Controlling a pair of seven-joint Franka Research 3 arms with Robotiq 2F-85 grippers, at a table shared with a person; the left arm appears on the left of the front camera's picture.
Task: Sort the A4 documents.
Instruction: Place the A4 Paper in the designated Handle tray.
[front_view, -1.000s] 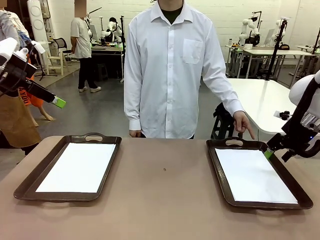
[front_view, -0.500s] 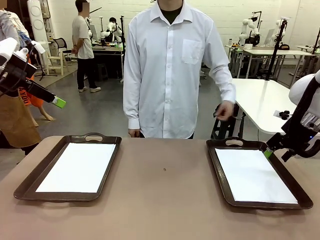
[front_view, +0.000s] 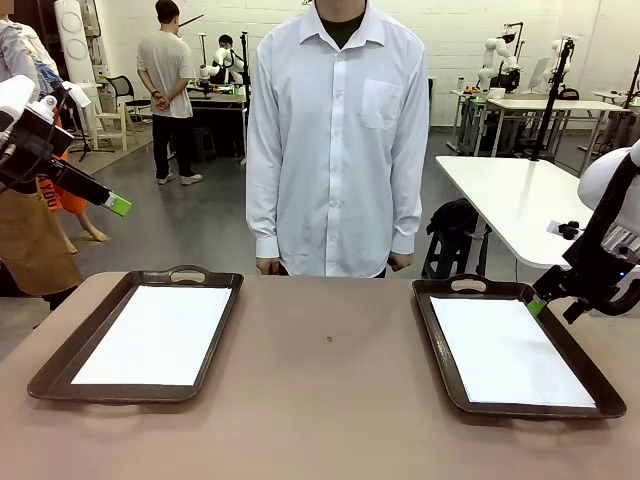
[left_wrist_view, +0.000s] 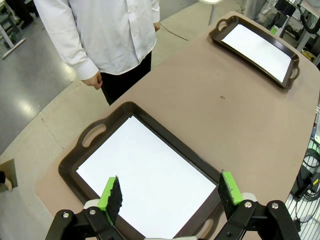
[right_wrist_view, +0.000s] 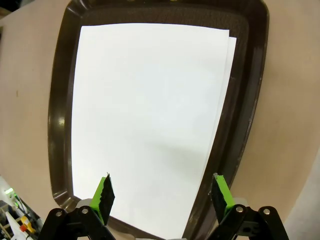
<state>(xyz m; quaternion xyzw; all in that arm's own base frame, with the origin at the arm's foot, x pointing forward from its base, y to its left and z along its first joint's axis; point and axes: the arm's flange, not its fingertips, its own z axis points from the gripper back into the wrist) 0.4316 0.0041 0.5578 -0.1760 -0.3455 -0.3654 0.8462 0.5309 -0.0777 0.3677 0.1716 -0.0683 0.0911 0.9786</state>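
A grey polished floor (front_view: 215, 215) runs to white walls (front_view: 455, 30) (a white side table (front_view: 510, 200) at three o'clock).

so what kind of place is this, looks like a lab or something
Most likely a robotics lab or workshop. Other white robot arms stand at work tables in the background, people stand around on an open grey floor, and two brown trays of A4 sheets sit on the table between two open grippers.

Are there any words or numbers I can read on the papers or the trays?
None: the A4 documents are blank white, and the dark brown trays carry no label.
Orange garment behind the left arm: black letters, partly hidden, reading "A YOU".
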